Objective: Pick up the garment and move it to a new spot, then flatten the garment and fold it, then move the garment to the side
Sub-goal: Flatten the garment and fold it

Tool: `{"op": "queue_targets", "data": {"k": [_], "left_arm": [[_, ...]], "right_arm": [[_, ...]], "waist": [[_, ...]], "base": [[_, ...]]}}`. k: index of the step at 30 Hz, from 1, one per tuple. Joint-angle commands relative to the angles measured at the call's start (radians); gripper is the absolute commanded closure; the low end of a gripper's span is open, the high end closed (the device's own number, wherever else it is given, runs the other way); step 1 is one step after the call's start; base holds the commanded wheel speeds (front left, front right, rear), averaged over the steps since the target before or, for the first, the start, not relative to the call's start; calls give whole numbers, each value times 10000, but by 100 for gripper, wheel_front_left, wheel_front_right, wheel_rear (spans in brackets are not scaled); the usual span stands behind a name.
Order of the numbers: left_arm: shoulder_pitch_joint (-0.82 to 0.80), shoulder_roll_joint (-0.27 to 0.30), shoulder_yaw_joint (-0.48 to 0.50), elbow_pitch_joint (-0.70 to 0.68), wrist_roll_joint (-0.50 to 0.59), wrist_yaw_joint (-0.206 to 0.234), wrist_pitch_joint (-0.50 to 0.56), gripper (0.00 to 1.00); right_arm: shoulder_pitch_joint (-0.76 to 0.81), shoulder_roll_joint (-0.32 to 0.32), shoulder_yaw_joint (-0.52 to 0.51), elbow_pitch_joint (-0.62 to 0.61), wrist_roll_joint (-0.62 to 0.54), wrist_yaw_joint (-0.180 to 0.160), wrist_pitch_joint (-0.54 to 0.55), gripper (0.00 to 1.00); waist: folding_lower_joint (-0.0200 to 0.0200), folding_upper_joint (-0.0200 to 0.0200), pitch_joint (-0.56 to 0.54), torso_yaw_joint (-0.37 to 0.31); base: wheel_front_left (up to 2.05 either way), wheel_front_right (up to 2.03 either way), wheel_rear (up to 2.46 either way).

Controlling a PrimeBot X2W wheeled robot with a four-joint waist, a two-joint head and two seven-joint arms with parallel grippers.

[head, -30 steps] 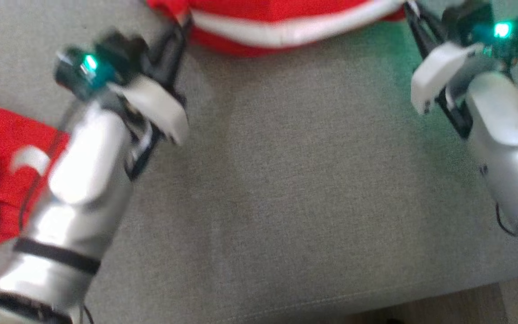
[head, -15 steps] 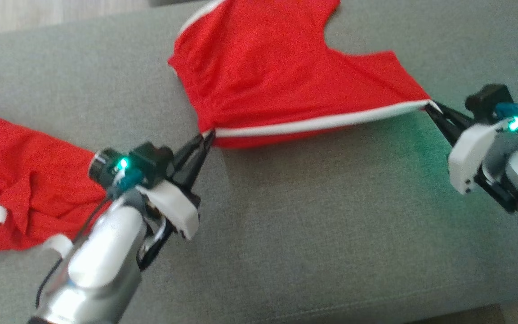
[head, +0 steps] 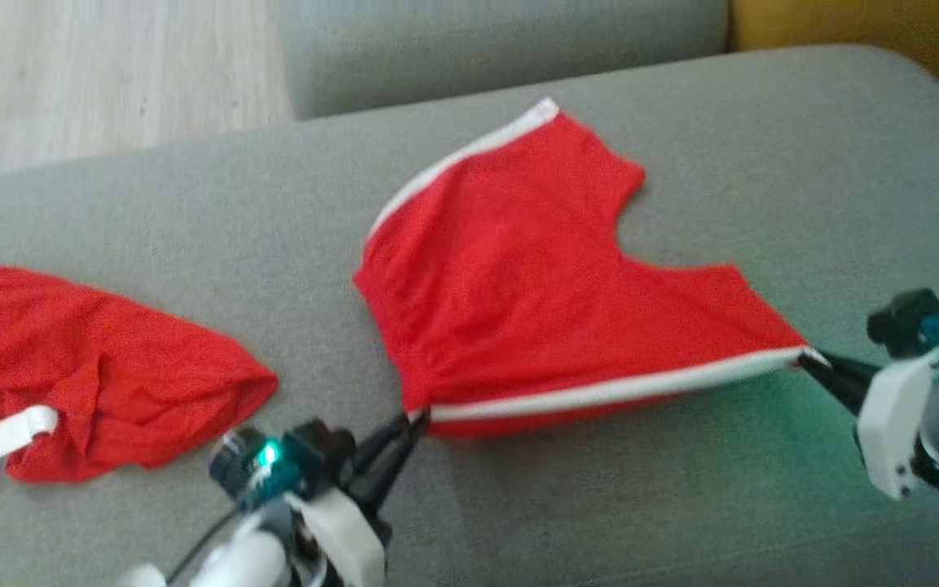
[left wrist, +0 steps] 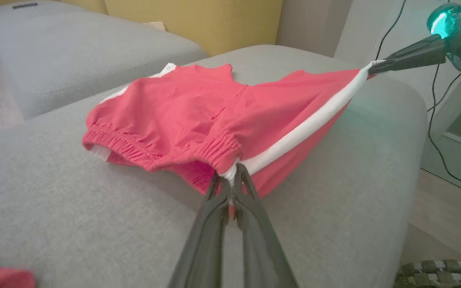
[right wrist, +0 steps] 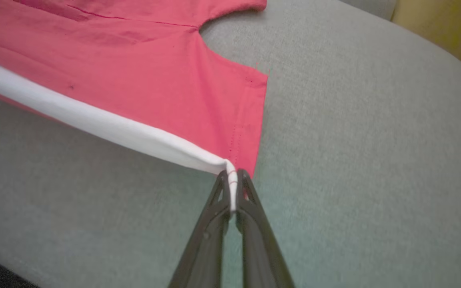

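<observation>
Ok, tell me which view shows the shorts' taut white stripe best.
The left wrist view: the white stripe runs sharp and whole from the left pincer to the right pincer. The head view has its full length too, but blurred. The right wrist view gives just its clamped end, close up.

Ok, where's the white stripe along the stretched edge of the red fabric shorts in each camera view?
Head view: the white stripe runs along the red shorts' near edge, from lower centre to the right.
Left wrist view: it climbs from bottom centre to upper right.
Right wrist view: it slants from the left edge down to centre.
Shared landmark: the right gripper, shut on the stripe's end.
</observation>
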Motion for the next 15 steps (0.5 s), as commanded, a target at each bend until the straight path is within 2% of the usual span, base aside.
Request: {"op": "queue_targets", "data": {"k": [1,8,11,15], "left_arm": [[-258,291,351,-337,-70,92,2,100],[805,588,231,-1846,-317,482,549,100],[628,590,381,-2221,-342,646,634,100],[123,465,569,-2320,-419,721,754,100]], "right_arm": [[129,-580,-182,-117,79,65,24,100],[1099,-1778,-1227,-1746,239,65,696,100],[1056,-1860,-1854,-2086,-175,65,806,100],[632,-1546,-2610,-2414,-849,65,1112,100]], "waist": [[1,-1,-189,-97],[1,-1,-297,-125],[1,-1,-92,-22],[1,-1,355,135]], "base": [[0,0,0],[0,0,0],[0,0,0],[0,0,0]]}}
